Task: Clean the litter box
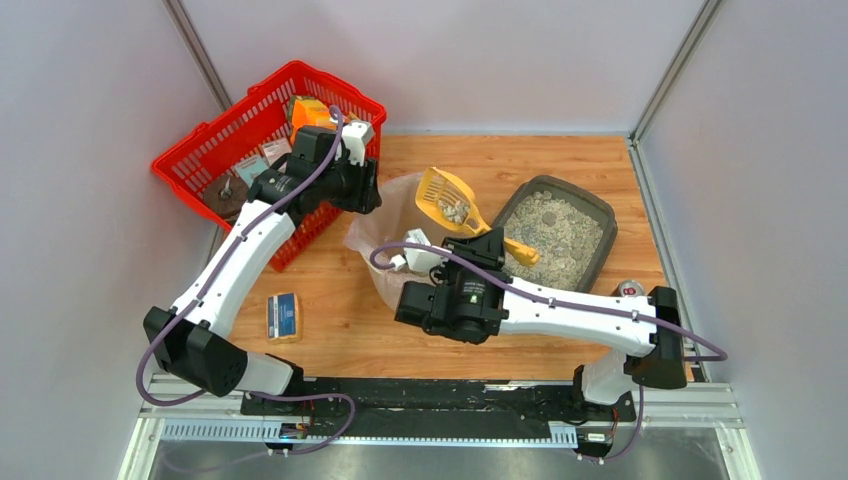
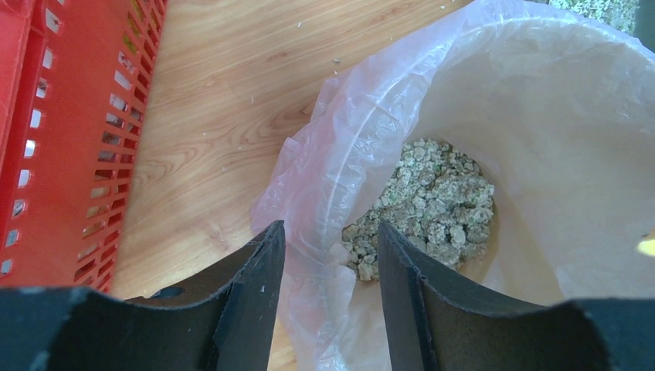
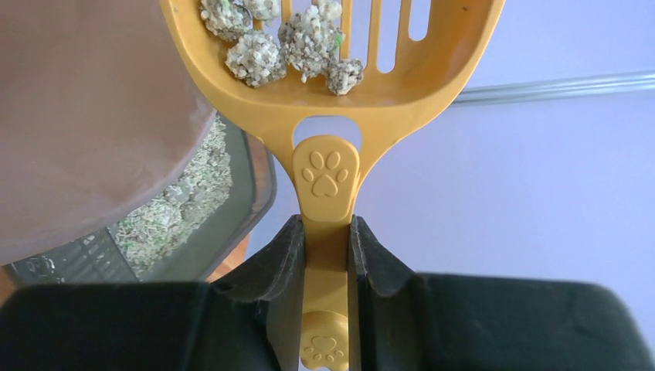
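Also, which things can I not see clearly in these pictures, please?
- Top view: the left arm covers part of the red basket; its contents are too small to name.
- Top view: the right arm hides the bag-lined bin on its near side.
- Left wrist view: whether the left pincer touches the bag is unclear.
- Right wrist view: only a corner of the litter box shows.

Smooth plastic scoop (image 3: 328, 108), wood-grain table (image 2: 216, 93), seemingly filmy liner (image 2: 340, 131).
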{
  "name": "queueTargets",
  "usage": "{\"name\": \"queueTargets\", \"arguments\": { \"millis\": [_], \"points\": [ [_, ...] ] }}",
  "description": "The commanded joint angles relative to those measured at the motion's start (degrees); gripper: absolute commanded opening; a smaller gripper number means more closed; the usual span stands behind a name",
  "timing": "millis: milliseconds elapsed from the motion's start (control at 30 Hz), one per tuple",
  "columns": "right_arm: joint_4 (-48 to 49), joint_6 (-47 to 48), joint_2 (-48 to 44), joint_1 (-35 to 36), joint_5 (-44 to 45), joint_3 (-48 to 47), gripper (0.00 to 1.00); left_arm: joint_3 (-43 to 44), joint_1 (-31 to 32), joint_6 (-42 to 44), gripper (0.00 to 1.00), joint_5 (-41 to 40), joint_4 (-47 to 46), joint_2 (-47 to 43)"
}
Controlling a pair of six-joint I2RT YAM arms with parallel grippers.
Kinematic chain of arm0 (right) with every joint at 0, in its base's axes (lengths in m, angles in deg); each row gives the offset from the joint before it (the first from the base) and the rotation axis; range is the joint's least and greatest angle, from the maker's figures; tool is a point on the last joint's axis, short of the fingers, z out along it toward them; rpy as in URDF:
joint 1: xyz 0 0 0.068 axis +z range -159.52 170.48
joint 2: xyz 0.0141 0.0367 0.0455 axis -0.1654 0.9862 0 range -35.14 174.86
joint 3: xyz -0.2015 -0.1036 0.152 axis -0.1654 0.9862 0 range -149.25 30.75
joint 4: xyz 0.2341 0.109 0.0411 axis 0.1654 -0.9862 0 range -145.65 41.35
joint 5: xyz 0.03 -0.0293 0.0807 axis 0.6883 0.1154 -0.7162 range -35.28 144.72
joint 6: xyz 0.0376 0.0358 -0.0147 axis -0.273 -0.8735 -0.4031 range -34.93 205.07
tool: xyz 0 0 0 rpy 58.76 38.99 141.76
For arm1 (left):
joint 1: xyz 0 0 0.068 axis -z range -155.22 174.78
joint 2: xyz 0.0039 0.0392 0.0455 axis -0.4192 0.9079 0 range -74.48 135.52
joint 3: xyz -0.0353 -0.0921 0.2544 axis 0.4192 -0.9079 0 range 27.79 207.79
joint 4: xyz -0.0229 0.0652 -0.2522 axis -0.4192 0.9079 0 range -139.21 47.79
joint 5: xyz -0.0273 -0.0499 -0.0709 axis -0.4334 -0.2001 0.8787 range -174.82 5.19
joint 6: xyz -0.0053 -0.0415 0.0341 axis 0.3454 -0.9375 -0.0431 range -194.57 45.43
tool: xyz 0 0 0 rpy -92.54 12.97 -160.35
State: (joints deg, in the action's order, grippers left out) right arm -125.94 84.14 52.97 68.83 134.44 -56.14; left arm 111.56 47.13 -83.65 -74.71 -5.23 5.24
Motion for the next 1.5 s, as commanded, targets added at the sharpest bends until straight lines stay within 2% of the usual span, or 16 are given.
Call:
{"name": "queueTargets", "arguments": {
  "millis": [0,200,400,500,700,867,967,1067,1267,1467],
  "points": [
    [3.3,3.2,1.1,2.5,8.8,2.2,0.00,2.2,-0.3,-0.6,0.54,1.7,-0.5,0.0],
    [7.6,7.4,2.4,4.4,15.9,7.9,0.00,2.2,-0.3,-0.8,0.48,1.8,-0.6,0.2],
    [8.0,7.8,4.0,5.4,21.0,9.2,0.00,2.3,-0.3,-0.9,0.42,1.8,-0.5,0.3],
    [7.7,7.5,4.1,6.1,21.2,9.5,0.00,2.3,-0.3,-0.9,0.34,2.2,-0.6,0.4],
    [6.6,6.7,3.0,6.2,21.3,8.8,0.00,2.3,-0.2,-1.0,0.29,2.2,-0.6,0.3],
    [2.4,2.8,0.7,6.1,21.3,4.4,0.04,2.3,-0.3,-1.0,0.25,2.3,-0.6,0.3],
    [0.3,1.3,-0.5,6.2,20.6,2.5,0.03,2.3,-0.3,-1.0,0.22,2.4,-0.5,0.3],
    [0.7,1.8,-1.0,6.2,19.0,3.9,0.01,2.4,-0.3,-0.9,0.18,2.3,-0.5,0.3],
    [11.6,11.0,-0.6,7.2,21.1,15.4,0.00,2.5,-0.3,-0.9,0.12,2.4,-0.3,0.4],
    [11.6,10.2,-2.1,9.0,16.5,16.1,0.01,2.5,-0.3,-0.9,0.11,2.5,-0.3,0.4]
  ]
}}
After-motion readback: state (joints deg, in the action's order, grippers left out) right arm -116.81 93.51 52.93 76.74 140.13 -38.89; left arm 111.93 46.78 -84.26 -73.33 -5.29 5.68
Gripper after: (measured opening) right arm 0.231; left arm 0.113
